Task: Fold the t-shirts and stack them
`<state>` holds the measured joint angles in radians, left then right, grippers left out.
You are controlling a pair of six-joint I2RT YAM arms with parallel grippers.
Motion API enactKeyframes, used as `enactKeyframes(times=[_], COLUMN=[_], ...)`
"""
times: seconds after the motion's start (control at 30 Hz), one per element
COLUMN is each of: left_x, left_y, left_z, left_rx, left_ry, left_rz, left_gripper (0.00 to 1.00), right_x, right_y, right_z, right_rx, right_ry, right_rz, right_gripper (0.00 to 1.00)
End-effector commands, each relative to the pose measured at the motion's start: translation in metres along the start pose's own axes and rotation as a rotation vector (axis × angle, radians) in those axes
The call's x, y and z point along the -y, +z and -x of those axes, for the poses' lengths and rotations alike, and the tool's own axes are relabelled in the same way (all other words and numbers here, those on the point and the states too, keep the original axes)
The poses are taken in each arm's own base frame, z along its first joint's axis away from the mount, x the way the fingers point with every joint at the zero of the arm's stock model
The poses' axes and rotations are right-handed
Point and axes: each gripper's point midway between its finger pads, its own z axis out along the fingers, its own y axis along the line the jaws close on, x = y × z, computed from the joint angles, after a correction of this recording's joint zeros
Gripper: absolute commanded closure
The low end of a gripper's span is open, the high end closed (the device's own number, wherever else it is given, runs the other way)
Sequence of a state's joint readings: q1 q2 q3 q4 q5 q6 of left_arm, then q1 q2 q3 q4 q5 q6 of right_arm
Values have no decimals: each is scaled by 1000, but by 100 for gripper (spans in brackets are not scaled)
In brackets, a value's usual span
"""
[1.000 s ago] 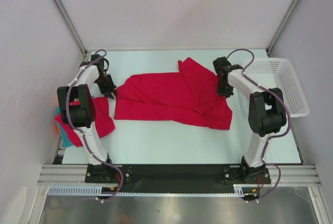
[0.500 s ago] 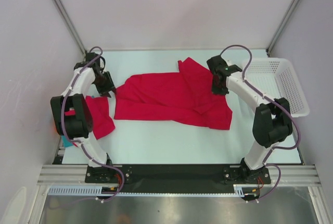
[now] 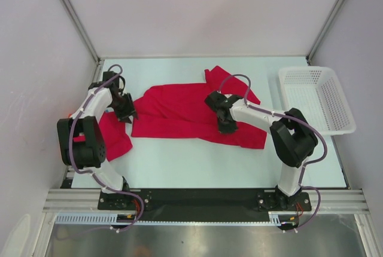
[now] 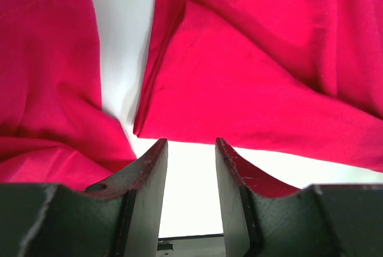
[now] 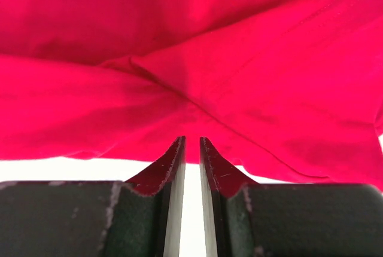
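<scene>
Two arms bracket the red t-shirt spread mid-way across the desk: left end effector, narrowly parted, at its 9 o'clock edge; right end effector, nearly closed and empty, at its 5 o'clock hem, apparently to start a fold.

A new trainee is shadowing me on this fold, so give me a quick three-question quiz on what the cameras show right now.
1. True or false: the white basket holds a shirt.
2. The left gripper has its jaws: A) shut on cloth, B) open with nothing between them, C) out of view.
3. Which gripper is over the near edge of the spread red shirt?
Key: 1 false. 2 B. 3 the right gripper.
</scene>
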<state>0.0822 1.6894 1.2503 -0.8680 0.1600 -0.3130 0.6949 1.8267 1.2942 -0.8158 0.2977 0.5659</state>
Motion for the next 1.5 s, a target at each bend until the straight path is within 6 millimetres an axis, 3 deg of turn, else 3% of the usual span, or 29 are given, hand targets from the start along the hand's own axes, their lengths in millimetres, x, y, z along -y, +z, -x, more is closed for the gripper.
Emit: enactKeyframes(times=[0.0, 0.2, 0.37, 0.63, 0.8, 1.07, 1.47], left_x=[13, 14, 14, 12, 12, 12, 10], left_y=[-17, -16, -14, -12, -13, -11, -12], left_z=[11, 12, 12, 12, 13, 14, 12], left_rx=[86, 86, 82, 82, 85, 80, 80], left_ry=[30, 33, 35, 35, 36, 36, 38], left_rz=[-56, -67, -65, -59, -56, -56, -47], left_gripper=[57, 57, 57, 57, 57, 57, 57], right_x=[-3, 7, 16, 13, 5, 14, 21], right_y=[7, 28, 38, 34, 31, 41, 45], right_z=[5, 8, 31, 68, 65, 63, 113], right_rx=[12, -13, -5, 36, 27, 21, 76], right_ry=[34, 22, 26, 14, 5, -1, -5], right_rz=[-9, -60, -81, -91, -77, -107, -146], right_gripper=[80, 80, 81, 81, 82, 82, 82])
